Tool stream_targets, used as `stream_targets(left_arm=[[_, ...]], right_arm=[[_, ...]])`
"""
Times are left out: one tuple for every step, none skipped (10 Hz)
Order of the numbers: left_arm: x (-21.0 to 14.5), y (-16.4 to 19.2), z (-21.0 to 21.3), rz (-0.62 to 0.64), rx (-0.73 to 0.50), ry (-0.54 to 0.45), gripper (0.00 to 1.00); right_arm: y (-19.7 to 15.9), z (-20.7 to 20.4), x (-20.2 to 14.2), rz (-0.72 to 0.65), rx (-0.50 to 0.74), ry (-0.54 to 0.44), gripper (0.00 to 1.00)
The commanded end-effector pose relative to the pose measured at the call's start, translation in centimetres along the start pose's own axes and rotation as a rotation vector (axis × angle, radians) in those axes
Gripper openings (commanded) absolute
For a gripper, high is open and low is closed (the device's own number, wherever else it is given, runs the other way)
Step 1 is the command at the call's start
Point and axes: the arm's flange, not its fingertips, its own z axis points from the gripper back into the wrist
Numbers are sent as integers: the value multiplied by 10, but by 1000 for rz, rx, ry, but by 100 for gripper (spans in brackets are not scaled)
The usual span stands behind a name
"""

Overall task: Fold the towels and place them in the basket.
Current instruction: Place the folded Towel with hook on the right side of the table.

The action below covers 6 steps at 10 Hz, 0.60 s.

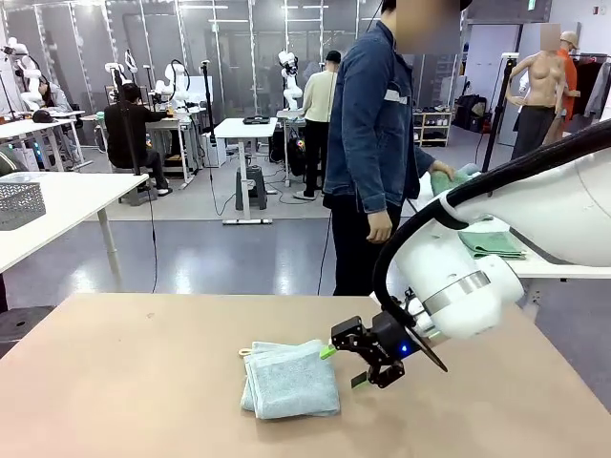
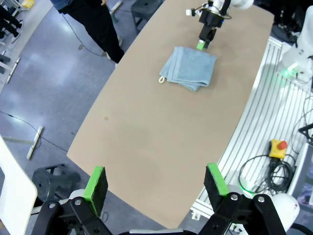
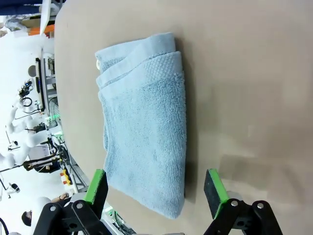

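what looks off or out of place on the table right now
Only the folded blue-grey towel on the table: its layers are not squared up, and the edges step past one another at the end with the loop. Nothing looks spilled or damaged.

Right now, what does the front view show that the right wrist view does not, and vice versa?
Front view: a person in a denim jacket and a dark grey wire-mesh basket on a white table. Right wrist view: the woven border band and stacked edges of the pale blue-grey terry towel. Both: that folded towel on the brown table, open right claw at it.
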Motion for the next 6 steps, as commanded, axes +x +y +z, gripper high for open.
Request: stream_targets(left_arm=[[0, -1, -1, -1, 5, -1, 100], [0, -1, -1, -1, 5, -1, 100], [0, -1, -1, -1, 5, -1, 100], [0, -1, -1, -1, 5, -1, 100], [0, -1, -1, -1, 5, -1, 100], [0, -1, -1, -1, 5, -1, 100]], right_arm=[[-5, -19, 0, 31, 48, -6, 100], [-5, -26, 0, 35, 68, -1, 100], [-2, -34, 0, 43, 62, -3, 100], [0, -41, 0, 53, 75, -5, 100], [1, -45, 0, 55, 91, 1, 100], [0, -48, 1, 42, 94, 7, 84]])
